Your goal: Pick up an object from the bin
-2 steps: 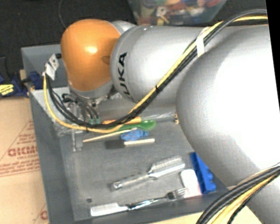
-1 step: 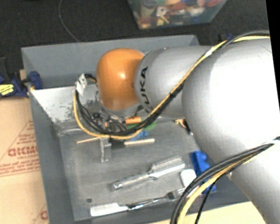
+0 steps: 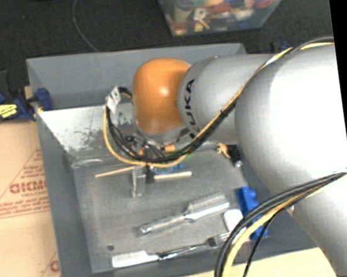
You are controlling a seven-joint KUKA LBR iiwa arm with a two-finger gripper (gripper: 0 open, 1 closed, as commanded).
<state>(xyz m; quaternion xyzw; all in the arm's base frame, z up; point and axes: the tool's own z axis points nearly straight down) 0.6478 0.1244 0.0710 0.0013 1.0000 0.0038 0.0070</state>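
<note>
Grey metal bin (image 3: 108, 220), wooden stick (image 3: 111, 172), silver tool (image 3: 183, 214), blue piece (image 3: 247, 200)

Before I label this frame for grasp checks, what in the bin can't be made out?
The claw: camera view, its upper part is hidden under the orange wrist cover and wrist cables.
The blue plastic piece at the right: camera view, partly covered by the grey arm and a yellow-black cable; kind unclear.
The small orange-and-black thing at the arm's edge: too small to identify.
</note>
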